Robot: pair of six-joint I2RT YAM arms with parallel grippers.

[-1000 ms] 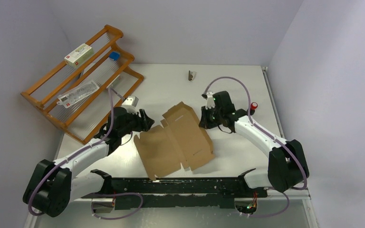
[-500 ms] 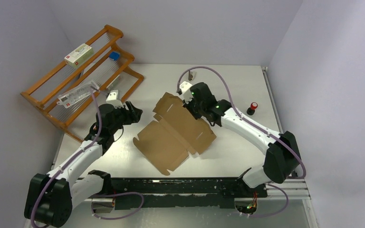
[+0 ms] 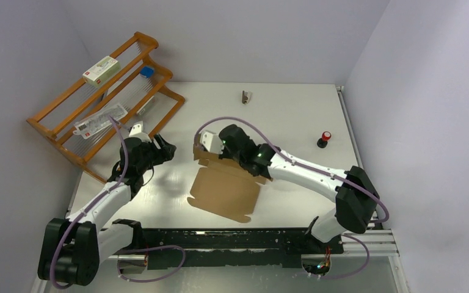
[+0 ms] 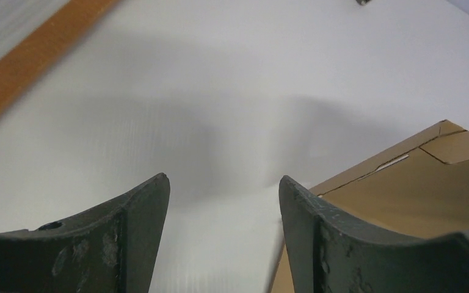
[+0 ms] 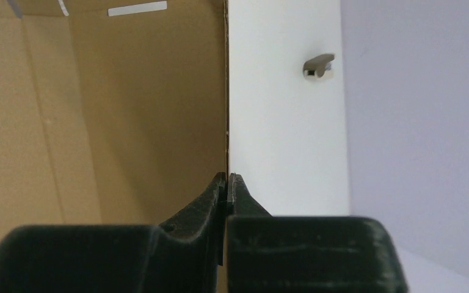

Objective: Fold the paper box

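Observation:
The paper box point(image 3: 226, 192) is a brown cardboard sheet lying in the middle of the table, spread open. Its far edge is raised under my right gripper point(image 3: 223, 151). In the right wrist view that gripper point(image 5: 226, 177) is shut on the thin edge of a cardboard panel point(image 5: 98, 110), which stands upright to its left and shows slits near the top. My left gripper point(image 3: 165, 148) hovers left of the sheet, apart from it. Its jaws point(image 4: 223, 180) are open over bare table, with nothing between them, and the box corner point(image 4: 415, 195) lies to their right.
A wooden rack point(image 3: 107, 97) stands at the back left with a white carton with red print point(image 3: 101, 69) and a flat packet point(image 3: 101, 120) on it. A small metal piece point(image 3: 245, 96) lies at the back. A red-capped item point(image 3: 325, 138) sits at the right.
My right gripper has swept left across the table holding the cardboard edge, so the spread sheet is now turned, with its far part tilted up, and looks smaller. My left gripper has drawn back to the left and opened wider.

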